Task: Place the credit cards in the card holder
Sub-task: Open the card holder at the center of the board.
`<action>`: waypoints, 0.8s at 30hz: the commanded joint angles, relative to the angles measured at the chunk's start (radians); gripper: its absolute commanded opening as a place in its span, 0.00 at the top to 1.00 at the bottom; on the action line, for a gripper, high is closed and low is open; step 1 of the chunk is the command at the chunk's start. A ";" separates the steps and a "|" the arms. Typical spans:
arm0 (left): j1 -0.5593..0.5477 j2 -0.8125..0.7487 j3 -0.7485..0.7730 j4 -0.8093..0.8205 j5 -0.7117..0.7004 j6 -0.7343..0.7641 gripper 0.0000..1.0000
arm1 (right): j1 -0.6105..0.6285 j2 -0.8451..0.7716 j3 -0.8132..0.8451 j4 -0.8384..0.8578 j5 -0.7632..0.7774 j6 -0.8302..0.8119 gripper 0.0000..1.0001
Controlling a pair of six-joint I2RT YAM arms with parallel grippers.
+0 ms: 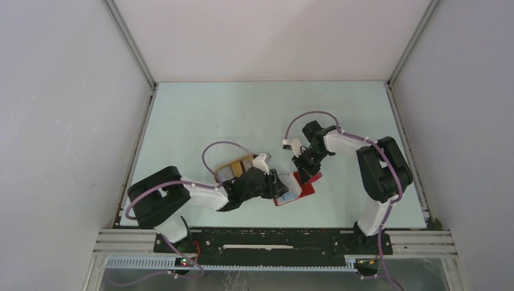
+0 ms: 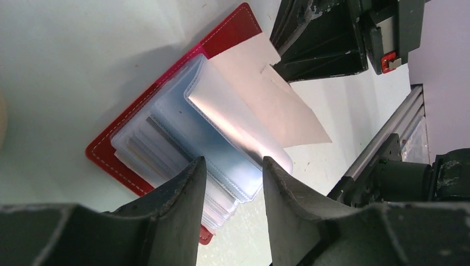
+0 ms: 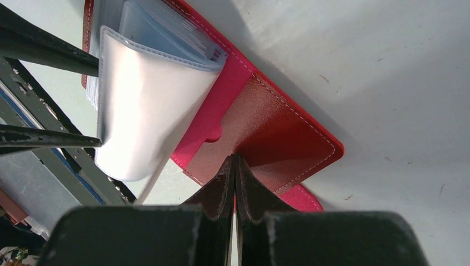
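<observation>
Grippers at open holder (image 1: 306, 189), mid-table (image 1: 242, 109).
Left gripper (image 2: 230, 183): jaws apart, straddling a raised clear sleeve (image 2: 249, 111) of the pocket stack. Right gripper (image 3: 234, 177): shut tight, pressing down on red cover, fingers meeting. Holder: lying open between the two grippers. Cards (image 1: 233, 170): gold and grey, just behind left wrist, left of holder, not touching it.

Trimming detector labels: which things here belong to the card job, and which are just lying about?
Job: card holder, its cover pressed down by the shut right fingers; left fingers at its clear sleeves; credit cards.
Lying about: purple cables; aluminium frame rail.
</observation>
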State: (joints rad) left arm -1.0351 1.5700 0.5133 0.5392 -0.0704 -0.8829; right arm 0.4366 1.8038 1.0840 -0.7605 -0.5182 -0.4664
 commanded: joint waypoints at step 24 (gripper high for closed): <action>0.076 0.219 0.063 0.447 0.129 -0.062 0.53 | -0.205 -0.173 0.043 -0.096 -0.245 -0.051 0.68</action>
State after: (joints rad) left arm -0.9707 1.7672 0.5343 0.8886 0.0399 -0.9272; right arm 0.2691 1.7164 1.0920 -0.8413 -0.7372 -0.4953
